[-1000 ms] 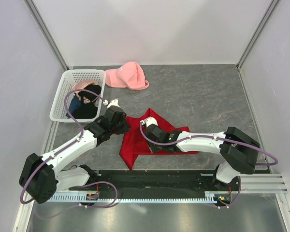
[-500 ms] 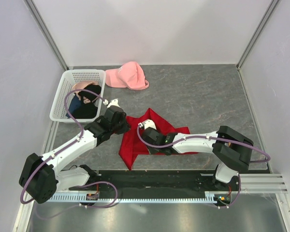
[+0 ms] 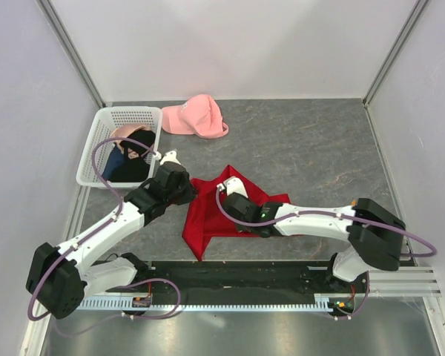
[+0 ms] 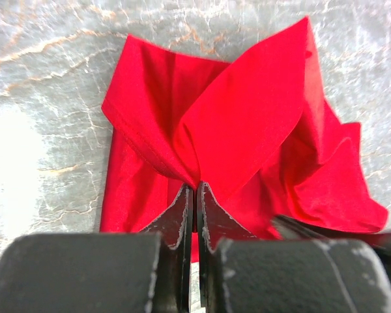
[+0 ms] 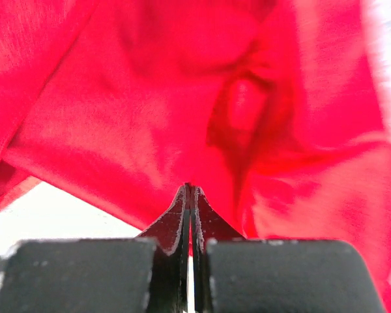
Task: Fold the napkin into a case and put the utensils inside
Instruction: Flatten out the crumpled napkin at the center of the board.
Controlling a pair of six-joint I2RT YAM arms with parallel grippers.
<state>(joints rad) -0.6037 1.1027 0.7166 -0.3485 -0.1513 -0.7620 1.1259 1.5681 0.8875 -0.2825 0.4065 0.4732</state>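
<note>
The red napkin (image 3: 208, 219) lies crumpled and partly folded on the grey table between the two arms. My left gripper (image 3: 190, 193) is at its upper left edge. In the left wrist view this gripper (image 4: 195, 188) is shut on a gathered fold of the napkin (image 4: 247, 117), which fans out from the tips. My right gripper (image 3: 228, 206) is over the cloth's middle. The right wrist view shows this gripper (image 5: 189, 189) shut on an edge of the napkin (image 5: 150, 98), with bare table showing below left. No case and no utensils are in view.
A white basket (image 3: 96, 141) with dark garments stands at the back left. A pink cap (image 3: 196, 116) lies behind the napkin. Walls close in the left, right and back. A black rail (image 3: 245, 278) runs along the near edge.
The right gripper has gone from partly open to shut on the cloth and drawn back slightly to the right. The left gripper has shifted a little up and left, still holding its fold.
</note>
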